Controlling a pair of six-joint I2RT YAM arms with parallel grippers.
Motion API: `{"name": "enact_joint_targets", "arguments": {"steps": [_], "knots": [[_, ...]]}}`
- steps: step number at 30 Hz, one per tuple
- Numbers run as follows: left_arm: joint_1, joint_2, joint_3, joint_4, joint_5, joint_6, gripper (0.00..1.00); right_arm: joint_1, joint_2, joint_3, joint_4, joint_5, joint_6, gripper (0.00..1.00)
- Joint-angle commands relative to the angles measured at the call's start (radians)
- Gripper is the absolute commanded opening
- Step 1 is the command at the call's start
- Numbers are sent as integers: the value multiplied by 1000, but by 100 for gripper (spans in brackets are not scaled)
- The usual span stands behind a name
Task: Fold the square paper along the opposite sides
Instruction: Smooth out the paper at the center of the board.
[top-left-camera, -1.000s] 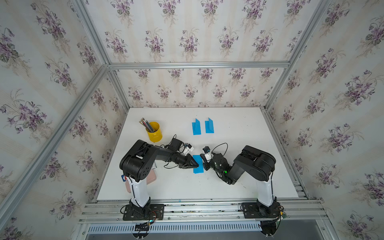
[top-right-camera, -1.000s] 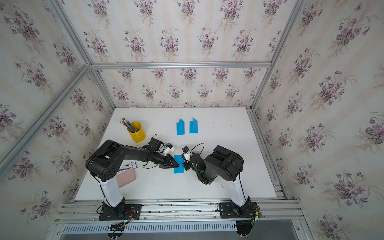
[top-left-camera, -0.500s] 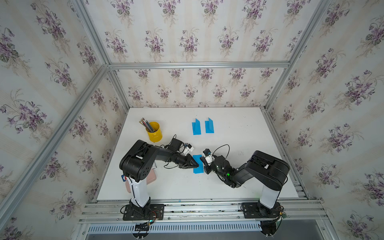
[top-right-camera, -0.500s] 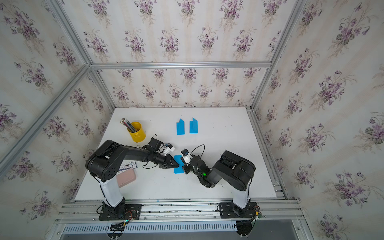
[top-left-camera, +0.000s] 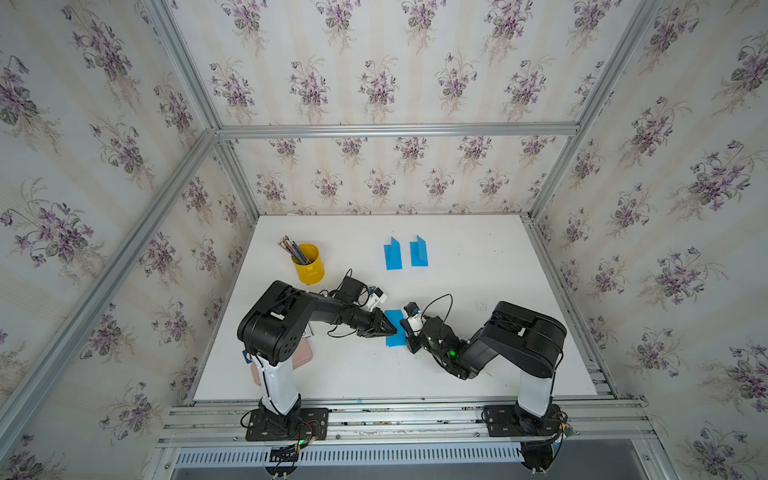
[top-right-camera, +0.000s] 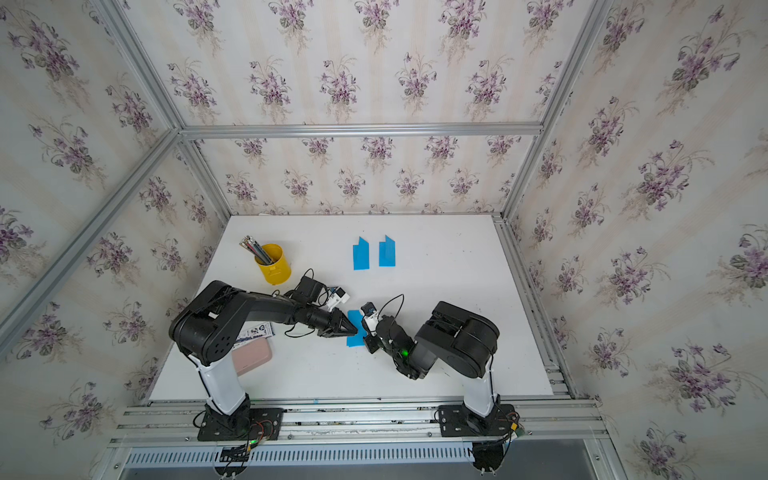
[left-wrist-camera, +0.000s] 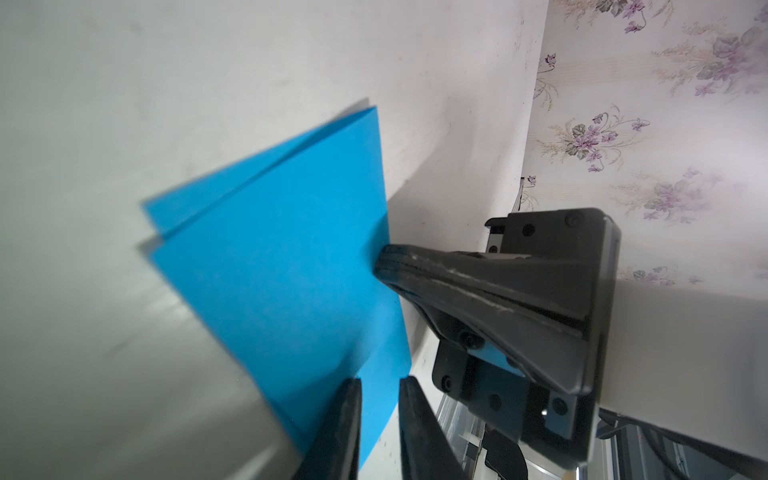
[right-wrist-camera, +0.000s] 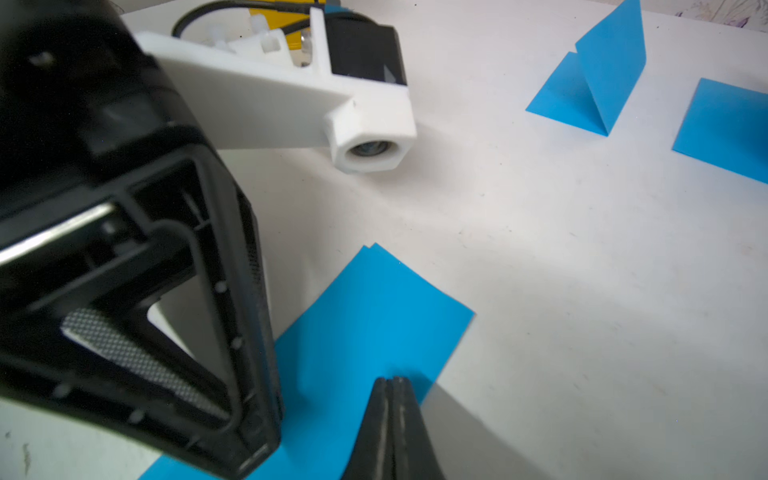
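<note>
The blue square paper (top-left-camera: 393, 317) (top-right-camera: 354, 317) lies folded in half on the white table, between my two grippers. In the left wrist view its upper layer (left-wrist-camera: 282, 257) sits slightly askew over the lower one. My left gripper (left-wrist-camera: 380, 386) (top-left-camera: 394, 331) is open by a narrow gap, tips down on the paper's left side, nothing between them. My right gripper (right-wrist-camera: 392, 380) (left-wrist-camera: 380, 266) is shut, its tips pressed on the paper's right edge.
Two folded blue papers (top-left-camera: 392, 254) (top-left-camera: 418, 251) stand half open farther back. A yellow cup (top-left-camera: 308, 264) of pencils stands at the back left. A pink object (top-left-camera: 301, 353) and a printed card lie by the left arm's base.
The right arm's elbow has swung outward to the right while its tips stay at the paper. The left arm and the paper have not visibly moved.
</note>
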Motion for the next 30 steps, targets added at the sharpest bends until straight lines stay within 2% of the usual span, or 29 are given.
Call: {"name": "enact_joint_targets", "arguments": {"steps": [1,7,14,24,30], "knots": [[3,28,-26,-257,-633,19,25,0,-21,-11,-60,39,-21,0],[2,31,-26,-252,-633,15,25,-9,-78,-36,-98,45,-59,0],[3,18,-19,-249,-633,-5,25,12,-213,-65,-89,-84,-33,0],[3,28,-8,-252,-633,-10,25,94,-169,-80,-114,-75,4,0],[5,40,-3,-246,-606,-10,25,96,-168,-72,-187,-75,-6,0]]}}
